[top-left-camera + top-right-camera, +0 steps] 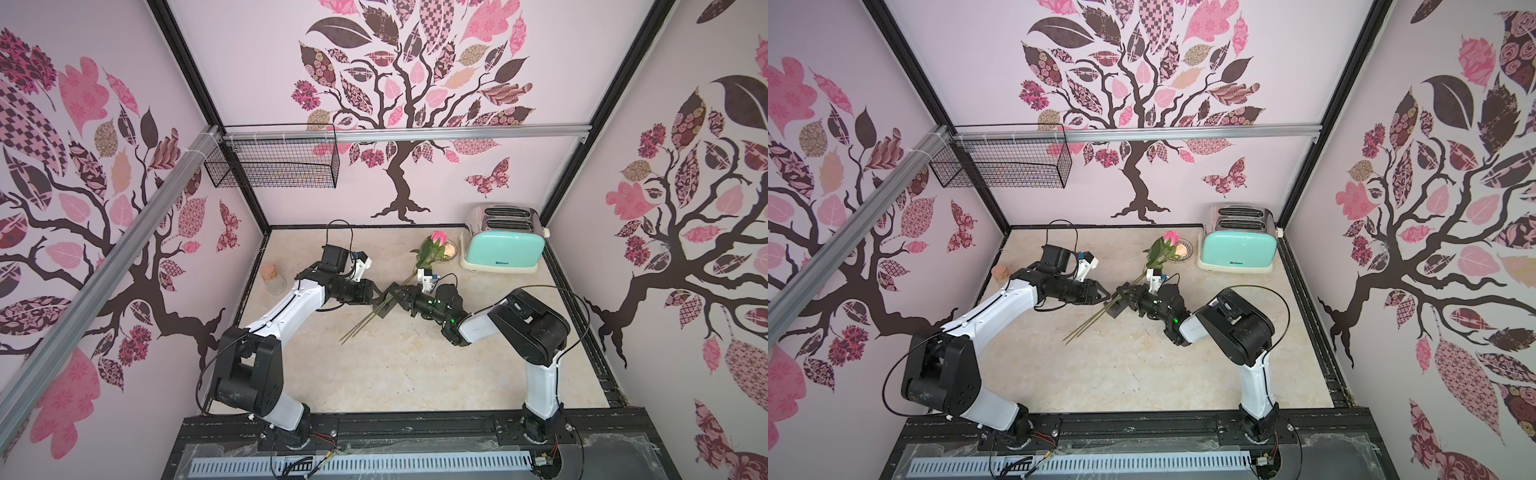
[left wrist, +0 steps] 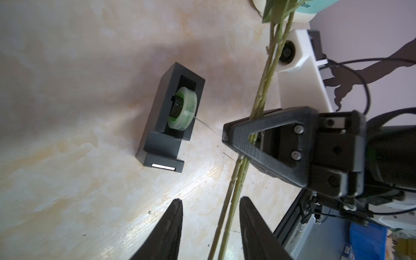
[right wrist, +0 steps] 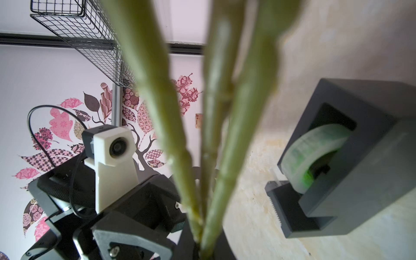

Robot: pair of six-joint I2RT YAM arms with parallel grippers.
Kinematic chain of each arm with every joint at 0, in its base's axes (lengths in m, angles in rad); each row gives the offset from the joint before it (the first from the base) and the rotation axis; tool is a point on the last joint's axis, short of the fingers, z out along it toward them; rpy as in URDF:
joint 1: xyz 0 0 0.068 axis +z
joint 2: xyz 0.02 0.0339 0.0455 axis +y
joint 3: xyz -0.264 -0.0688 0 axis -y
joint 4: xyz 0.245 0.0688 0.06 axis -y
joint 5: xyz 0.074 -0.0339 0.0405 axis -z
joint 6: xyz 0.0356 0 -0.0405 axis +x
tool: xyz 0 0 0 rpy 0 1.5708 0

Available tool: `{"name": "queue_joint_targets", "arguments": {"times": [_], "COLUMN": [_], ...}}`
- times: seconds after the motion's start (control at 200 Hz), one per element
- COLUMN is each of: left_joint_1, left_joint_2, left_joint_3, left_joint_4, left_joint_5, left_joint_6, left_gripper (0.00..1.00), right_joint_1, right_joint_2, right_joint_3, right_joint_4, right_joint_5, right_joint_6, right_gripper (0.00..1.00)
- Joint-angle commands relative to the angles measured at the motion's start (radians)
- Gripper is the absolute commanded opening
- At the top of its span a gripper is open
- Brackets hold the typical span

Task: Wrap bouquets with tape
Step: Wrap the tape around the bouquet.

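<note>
In both top views we look steeply down from high above the front edge onto the whole table [image 1: 374, 365]. Our two wrist cameras sit close in, facing each other across the bouquet [image 2: 262, 99], both catching the tape [image 3: 315, 146].

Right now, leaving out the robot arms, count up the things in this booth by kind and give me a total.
rose stems: 3
tape dispenser: 1
toaster: 1
corked jar: 1
wire basket: 1
small dish: 1
Total: 8
</note>
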Motion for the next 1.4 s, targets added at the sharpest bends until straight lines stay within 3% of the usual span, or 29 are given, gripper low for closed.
{"name": "queue_joint_targets", "arguments": {"times": [0.0,0.255,0.335,0.415,0.495,0.545,0.585,0.61,0.785,0.891,0.981,1.126,1.396], "left_joint_1": [-0.002,-0.03,-0.04,-0.04,-0.04,-0.04,-0.04,-0.04,-0.026,-0.002,0.0,-0.001,-0.003], "left_joint_2": [0.039,0.126,0.135,0.144,0.143,0.133,0.12,0.111,0.055,0.04,0.025,0.014,0.008], "left_joint_3": [0.009,0.04,0.043,0.056,0.067,0.069,0.066,0.064,0.05,0.046,0.039,0.028,0.027], "left_joint_4": [0.043,0.001,0.003,-0.011,-0.037,-0.044,-0.041,-0.04,-0.02,-0.011,0.008,0.037,0.036], "left_joint_5": [0.103,0.137,0.139,0.143,0.123,0.115,0.098,0.089,0.032,0.041,0.05,0.072,0.076], "left_joint_6": [-0.054,-0.026,-0.024,-0.013,0.002,0.012,0.009,0.01,0.005,0.001,-0.005,-0.018,-0.018], "left_gripper": [0.44,0.4,0.29,0.01,0.0,0.0,0.0,0.0,0.0,0.0,0.0,0.0,0.0], "right_joint_1": [0.003,0.003,0.003,0.003,0.003,0.003,0.003,0.003,-0.002,-0.006,-0.012,-0.033,-0.052], "right_joint_2": [0.022,0.03,0.03,0.027,0.022,0.018,0.012,0.008,-0.06,-0.121,-0.157,-0.107,0.053], "right_joint_3": [0.001,-0.01,-0.01,-0.01,-0.016,-0.02,-0.024,-0.027,-0.091,-0.164,-0.221,-0.239,-0.046], "right_joint_4": [0.092,0.109,0.108,0.099,0.096,0.092,0.083,0.077,0.04,0.017,-0.062,-0.119,-0.226], "right_joint_5": [-0.007,0.001,0.003,0.003,0.005,0.006,0.005,0.007,0.005,0.016,0.047,0.099,0.118], "right_joint_6": [-0.037,-0.033,-0.036,-0.037,-0.042,-0.046,-0.05,-0.052,-0.108,-0.156,-0.189,-0.177,-0.203], "right_gripper": [0.0,0.0,0.0,0.0,0.0,0.07,0.22,0.27,0.44,0.47,0.39,0.08,0.03]}}
